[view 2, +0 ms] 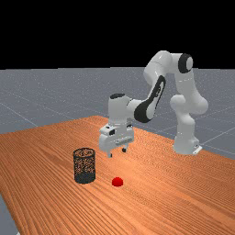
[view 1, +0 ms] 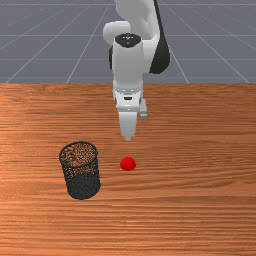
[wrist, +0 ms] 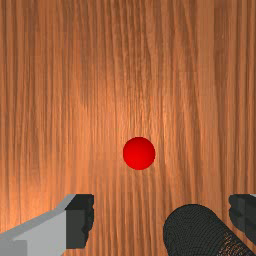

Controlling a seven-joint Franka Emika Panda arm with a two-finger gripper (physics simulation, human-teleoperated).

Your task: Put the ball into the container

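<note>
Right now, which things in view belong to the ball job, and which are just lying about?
Job:
- red ball, outside the container
- that container, black mesh, upright
- hand, open, above the table

Just there:
- the table, orange-brown wood, only a support for ball and container

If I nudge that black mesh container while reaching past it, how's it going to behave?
The black mesh container would probably slide or tip, since it stands upright and is taller than it is wide. Its thin, open mesh suggests it's light for its size. Once tipped over, its round wall would likely let it roll.
</note>
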